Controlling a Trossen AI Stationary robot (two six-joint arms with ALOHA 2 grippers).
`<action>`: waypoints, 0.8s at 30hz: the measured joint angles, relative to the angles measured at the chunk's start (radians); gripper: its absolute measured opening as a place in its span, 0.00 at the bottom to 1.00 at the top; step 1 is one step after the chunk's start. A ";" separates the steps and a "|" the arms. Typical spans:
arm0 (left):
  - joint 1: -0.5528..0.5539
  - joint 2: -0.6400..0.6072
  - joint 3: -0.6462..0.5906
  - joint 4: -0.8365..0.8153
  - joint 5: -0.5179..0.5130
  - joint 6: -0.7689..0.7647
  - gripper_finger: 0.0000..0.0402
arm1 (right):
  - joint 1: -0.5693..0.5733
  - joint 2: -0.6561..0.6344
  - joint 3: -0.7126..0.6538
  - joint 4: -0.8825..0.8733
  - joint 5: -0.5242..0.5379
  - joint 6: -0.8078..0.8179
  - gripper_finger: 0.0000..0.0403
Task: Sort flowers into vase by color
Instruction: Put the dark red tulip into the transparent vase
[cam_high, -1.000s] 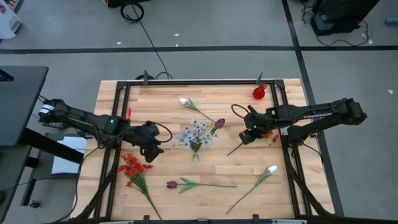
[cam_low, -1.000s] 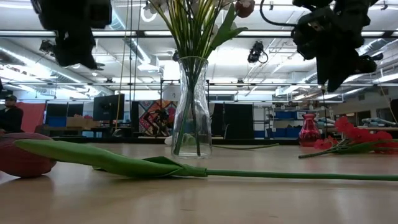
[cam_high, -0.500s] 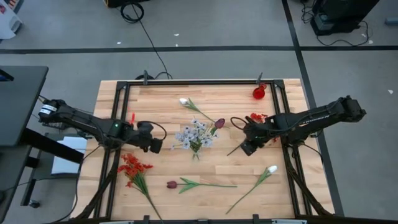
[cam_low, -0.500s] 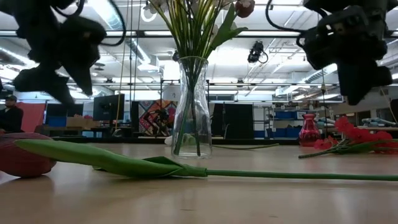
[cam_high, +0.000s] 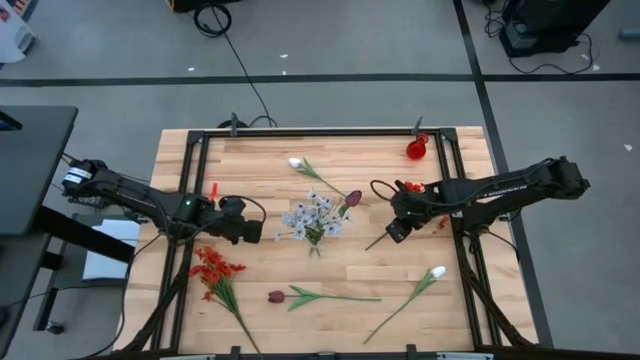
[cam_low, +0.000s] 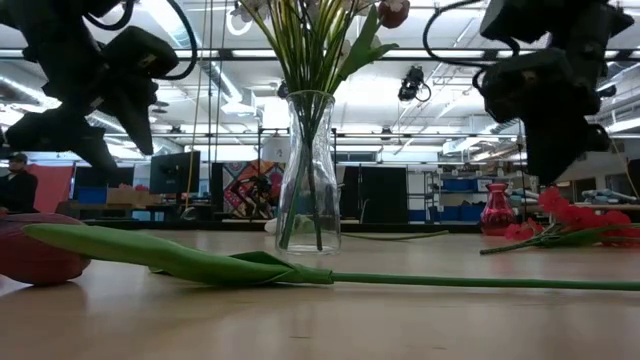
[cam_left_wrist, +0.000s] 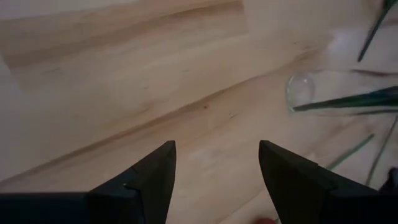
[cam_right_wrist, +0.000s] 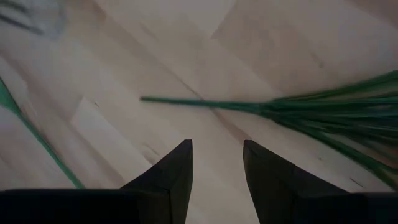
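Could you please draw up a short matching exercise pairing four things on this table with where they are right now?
Things:
1. clear vase
2. red cluster flower
3. small red vase
4. maroon tulip

Places:
A. far right corner of the table
B. lying near the front edge, stem pointing right
C. middle of the table, holding pale sprays
D. lying below the left hand

Pairs: 1-C, 2-D, 3-A, 4-B
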 joint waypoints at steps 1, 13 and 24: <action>0.000 0.001 0.000 -0.003 0.000 0.019 0.58 | 0.000 0.000 -0.015 0.015 -0.009 -0.016 0.37; 0.053 0.002 0.000 -0.048 -0.021 0.072 0.58 | 0.014 0.000 -0.096 0.222 0.024 0.366 0.37; 0.085 0.001 0.000 -0.025 -0.011 0.574 0.58 | 0.262 0.000 -0.099 0.251 0.076 0.925 0.37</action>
